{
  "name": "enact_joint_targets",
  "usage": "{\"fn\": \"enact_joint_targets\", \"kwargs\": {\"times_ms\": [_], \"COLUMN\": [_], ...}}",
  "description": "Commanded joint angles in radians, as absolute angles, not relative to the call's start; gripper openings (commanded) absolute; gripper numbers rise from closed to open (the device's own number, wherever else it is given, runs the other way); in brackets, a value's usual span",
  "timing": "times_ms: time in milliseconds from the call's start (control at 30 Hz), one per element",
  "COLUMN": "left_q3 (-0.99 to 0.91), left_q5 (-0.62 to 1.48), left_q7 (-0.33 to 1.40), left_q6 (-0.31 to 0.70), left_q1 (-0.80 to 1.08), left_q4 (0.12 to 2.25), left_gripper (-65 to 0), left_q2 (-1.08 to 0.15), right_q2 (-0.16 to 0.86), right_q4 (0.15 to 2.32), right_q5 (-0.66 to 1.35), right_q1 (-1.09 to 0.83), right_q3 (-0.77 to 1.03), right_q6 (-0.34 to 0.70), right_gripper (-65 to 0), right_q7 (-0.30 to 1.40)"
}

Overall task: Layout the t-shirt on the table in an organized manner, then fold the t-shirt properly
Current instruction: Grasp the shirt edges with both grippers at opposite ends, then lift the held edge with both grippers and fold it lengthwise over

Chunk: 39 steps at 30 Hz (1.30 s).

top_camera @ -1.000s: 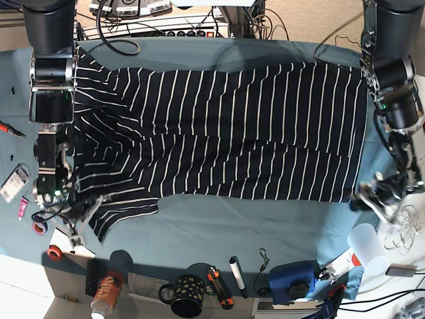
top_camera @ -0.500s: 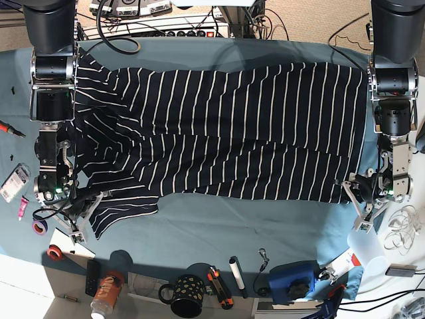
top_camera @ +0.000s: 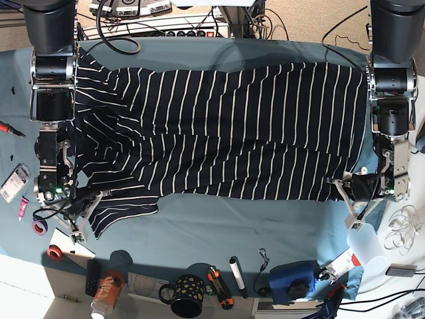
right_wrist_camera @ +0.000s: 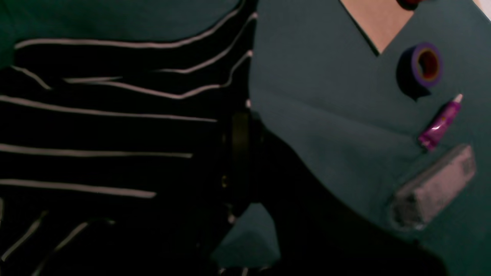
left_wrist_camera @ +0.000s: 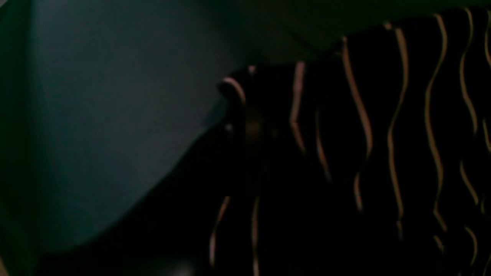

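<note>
Both my grippers are down on the t-shirt's lower edge, clutter ringing the table

Along the frame's bottom edge I see a dotted mug [top_camera: 184, 296], an orange can [top_camera: 106, 293], a white marker [top_camera: 238, 276] and a blue tool [top_camera: 292, 280]; at lower left sit a purple tape roll [right_wrist_camera: 426, 65], a purple tube [right_wrist_camera: 440, 122] and a grey block [right_wrist_camera: 433, 188], none touching the cloth. The t-shirt [top_camera: 226, 129] lies spread across the middle of the table [top_camera: 219, 229]. My left gripper [top_camera: 350, 189], at lower right, is pinched closed on the hem corner. My right gripper [top_camera: 85, 203], at lower left, is clamped on the sleeve. I can read no writing
</note>
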State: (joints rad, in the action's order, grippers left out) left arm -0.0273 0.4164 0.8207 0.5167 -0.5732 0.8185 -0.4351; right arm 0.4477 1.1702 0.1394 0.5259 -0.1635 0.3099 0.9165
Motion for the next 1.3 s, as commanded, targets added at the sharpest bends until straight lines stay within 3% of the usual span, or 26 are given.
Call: {"fn": "enact_joint_targets", "kwargs": {"times_ms": [0,200,467,933,1267], "left_q3": [-0.029,-0.030,-0.030,-0.088,-0.456], "left_q5": [0.423,0.419,0.419,0.480,0.801], "left_q7": [0.790,0.727,0.679,0.838,1.206], "left_q6": [0.501,0.391,0.360,0.363,0.588], "left_q1": [-0.599,-0.627,-0.677,-0.674,-0.673], "left_q4": [0.830,0.830,0.830,0.830,0.830], "left_gripper": [-65.0,-65.0,-65.0,-65.0,-65.0], "left_q2": [-0.453,-0.479,-0.527,-0.536,-0.536], "right_q2": [0.463,0.466,0.465,0.465,0.465], "right_q4": [1.183,1.182,1.182,1.185,1.316], "right_q5": [0.115,0.035,0.036,0.042,0.194], "right_q1": [0.560,0.560,0.561,0.560,0.560], "right_q3": [-0.154,-0.154,-0.154,-0.154,-0.154], "right_q6": [0.302,0.197,0.193,0.193,0.226], "right_gripper": [-65.0,-65.0,-65.0,-65.0,-65.0], "right_q7": [0.865,0.649,0.591,0.738,0.912]}}
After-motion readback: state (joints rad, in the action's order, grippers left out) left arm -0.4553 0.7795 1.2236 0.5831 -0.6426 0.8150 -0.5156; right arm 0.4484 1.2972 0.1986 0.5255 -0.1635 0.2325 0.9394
